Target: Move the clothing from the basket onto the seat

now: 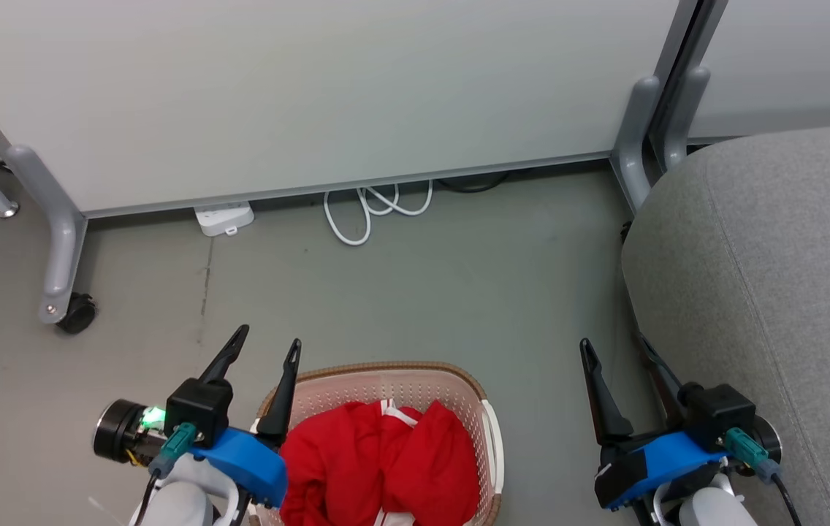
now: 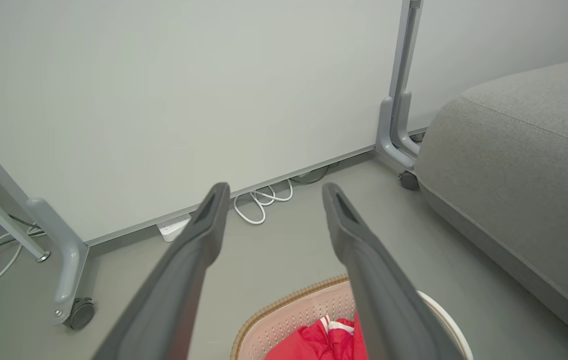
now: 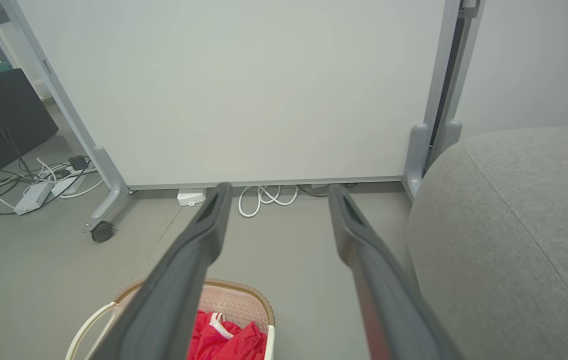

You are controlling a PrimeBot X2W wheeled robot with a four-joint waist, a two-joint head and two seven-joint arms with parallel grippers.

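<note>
Red clothing [image 1: 382,464] with white trim lies bunched in the cream perforated basket [image 1: 386,374] on the floor at the bottom centre of the head view. The clothing [image 2: 326,340] and the basket [image 2: 284,312] also show low in the left wrist view, and the clothing [image 3: 226,337] in the basket [image 3: 236,295] low in the right wrist view. My left gripper [image 1: 269,343] hangs open above the basket's left edge, holding nothing. My right gripper [image 1: 616,347] is open and empty between the basket and the grey seat [image 1: 773,292], which fills the right side.
A white partition panel [image 1: 313,95] on grey castor legs [image 1: 57,256] stands behind. A white power strip [image 1: 223,218] and a coiled white cable [image 1: 375,208] lie at its foot. More cables and adapters [image 3: 39,185] lie on the floor to the far left.
</note>
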